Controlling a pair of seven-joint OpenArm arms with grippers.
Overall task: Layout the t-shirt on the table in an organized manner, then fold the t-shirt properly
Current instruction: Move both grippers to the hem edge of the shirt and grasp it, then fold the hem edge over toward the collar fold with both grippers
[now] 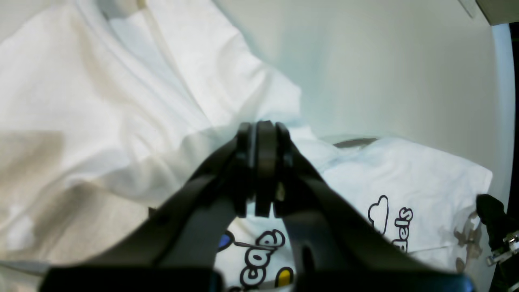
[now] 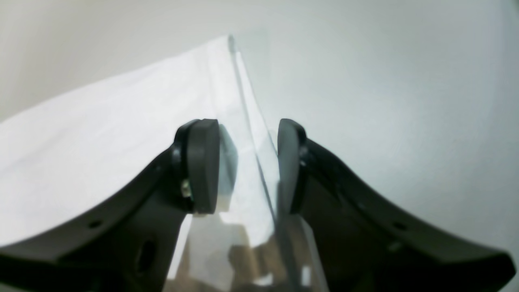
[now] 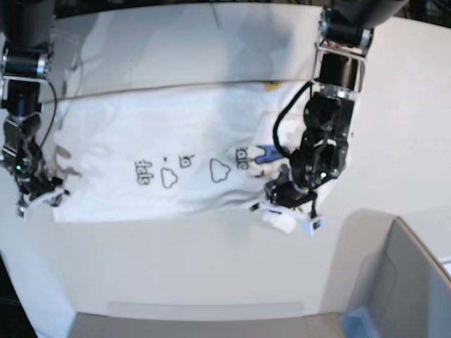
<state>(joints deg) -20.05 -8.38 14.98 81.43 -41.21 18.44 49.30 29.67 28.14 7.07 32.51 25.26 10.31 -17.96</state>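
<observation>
White printed t-shirt (image 3: pixel 169 151) spread across table (image 3: pixel 211 267), centre toward 10 o'clock in base view. Left gripper (image 1: pixel 263 170) clamped narrow on shirt fabric at 4 o'clock. Right gripper (image 2: pixel 248 166) wide, straddling shirt edge at 9 o'clock.

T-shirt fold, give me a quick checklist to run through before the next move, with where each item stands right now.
1. Left end effector shut on the t-shirt: ok, it is closed with cloth bunched at its tips.
2. Right end effector has a grip: not ok, it stands open with the shirt's edge running between its fingers.
3. Shirt laid out flat: not ok, cloth is rumpled and lifted near the left end effector.
4. Shirt fully on the table: ok, white tabletop shows past its edges in the base view.
5. Grey box away from the shirt: ok.
6. Sleeves spread out: cannot tell.
</observation>
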